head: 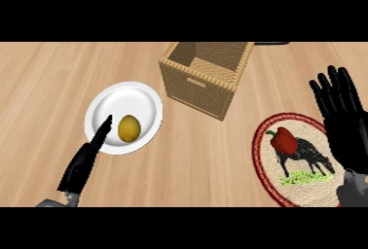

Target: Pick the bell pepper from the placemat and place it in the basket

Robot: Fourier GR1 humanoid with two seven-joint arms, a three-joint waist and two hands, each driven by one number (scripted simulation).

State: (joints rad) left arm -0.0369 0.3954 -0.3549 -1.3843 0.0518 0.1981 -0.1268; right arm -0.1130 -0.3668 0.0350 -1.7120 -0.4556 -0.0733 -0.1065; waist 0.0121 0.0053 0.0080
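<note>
Right now my right robot hand (343, 114) hovers flat, fingers straight and apart, holding nothing, just beside the red bell pepper (285, 140) on the round placemat (269, 168). Ahead, the wicker basket (197, 87) stands open-topped on the worktop (43, 73), ready to receive it. My left robot hand (84, 163) rests, fingers straight, over a white plate (147, 99).

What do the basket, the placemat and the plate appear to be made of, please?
The basket looks like tan woven wicker, matte, judging by its fine ribbed weave. The placemat seems to be braided straw or fabric, with coiled rings and a red rim. The plate looks like smooth white ceramic, possibly plastic.
</note>
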